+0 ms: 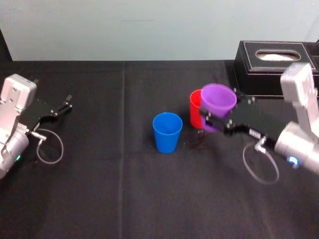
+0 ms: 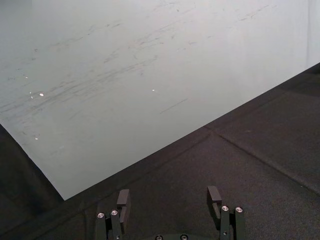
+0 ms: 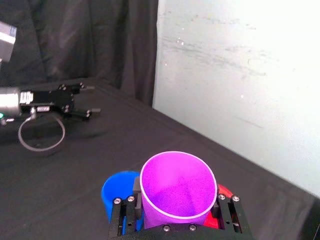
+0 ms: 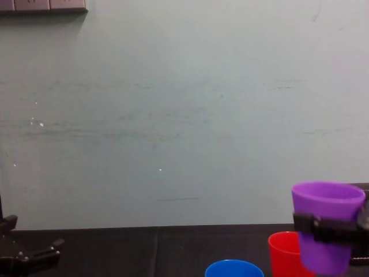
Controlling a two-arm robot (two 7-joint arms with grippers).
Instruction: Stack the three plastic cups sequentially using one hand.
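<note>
"Right gripper [image 3: 176, 204] first, since it sat closest to its wrist camera. How did it look?"

"Its black fingers were pinched on the purple cup [image 3: 177, 172], one on each side of its body below the rim. The cup was upright, mouth up. The arm reached in from the table's right side, its grey wrist part angled toward the middle."

"Was the cup resting on anything?"

"From the chest view it hung raised, with its rim above the rim of the red cup [image 1: 195, 109]. It was just to the right of that cup and partly in front of it. Whether the two touched I could not tell."

"And the third?"

"The blue cup [image 1: 167, 132] stood upright on the cloth, near the red cup's left but apart from it."

"The other arm?"

"The left gripper [image 1: 65, 105] was parked at the table's left side, fingers spread and holding nothing."

"The surroundings?"

"A black cloth [image 1: 124, 199] covered the table. A black stitched box [image 1: 271, 62] sat at the far right behind the cups, and a pale wall [image 1: 124, 25] rose behind the table."
</note>
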